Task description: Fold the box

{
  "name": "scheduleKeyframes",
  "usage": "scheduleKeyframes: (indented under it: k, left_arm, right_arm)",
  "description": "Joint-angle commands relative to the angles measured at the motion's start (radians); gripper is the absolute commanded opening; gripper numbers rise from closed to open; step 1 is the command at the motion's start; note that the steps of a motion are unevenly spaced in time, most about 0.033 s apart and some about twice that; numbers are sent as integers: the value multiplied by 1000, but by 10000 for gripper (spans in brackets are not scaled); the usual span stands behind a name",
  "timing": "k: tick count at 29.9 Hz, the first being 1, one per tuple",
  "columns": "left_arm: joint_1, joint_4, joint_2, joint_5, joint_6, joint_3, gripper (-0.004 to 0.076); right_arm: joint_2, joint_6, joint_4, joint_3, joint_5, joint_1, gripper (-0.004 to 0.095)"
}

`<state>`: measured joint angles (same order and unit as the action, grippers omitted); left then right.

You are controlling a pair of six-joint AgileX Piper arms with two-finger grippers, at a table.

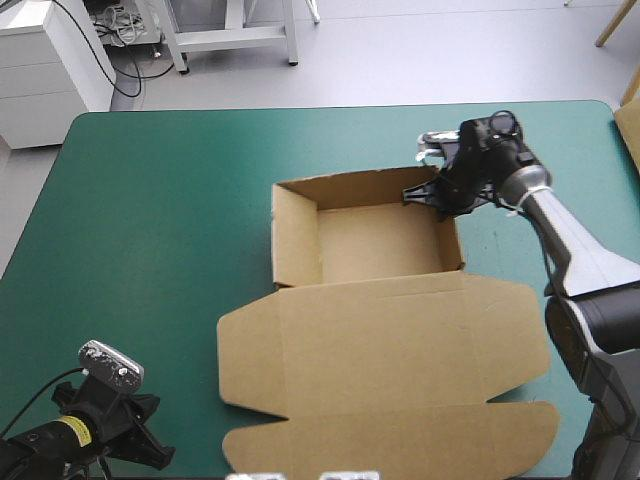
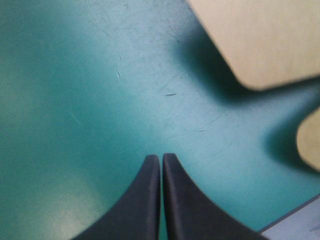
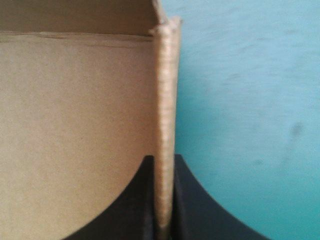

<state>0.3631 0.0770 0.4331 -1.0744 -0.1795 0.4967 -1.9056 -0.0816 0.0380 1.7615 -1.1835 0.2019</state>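
Box (image 1: 385, 245) stands as an open tray, one wall (image 3: 165, 90) nipped tight in the right claw (image 3: 164, 170), probably to shift it; left claw (image 2: 161, 160) pinched together, empty, lid flaps (image 2: 260, 40) just ahead.

table (image 1: 170, 220): teal-green cover, rounded far corners | floor (image 1: 430, 55): pale grey, evenly lit | white drawer cabinet (image 1: 45, 75): beyond far-left corner | white metal frame (image 1: 232, 36): on floor past far edge | black cables (image 1: 128, 62): between cabinet and frame | far right: possibly a slanted wooden leg (image 1: 618, 22), mostly cut off
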Motion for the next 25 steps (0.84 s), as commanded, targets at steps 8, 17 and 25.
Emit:
scheduleKeyframes:
  k: [8, 17, 25]
  left_arm:
    - [-2, 15, 5, 48, 6, 24, -8]
    - [-2, 25, 5, 48, 6, 24, -8]
    - [-2, 25, 5, 48, 6, 24, -8]
  right_arm:
    - [174, 58, -83, 34, 13, -485, -20]
    - [151, 66, -83, 34, 17, -812, -20]
    - [135, 74, -86, 34, 25, -847, 25]
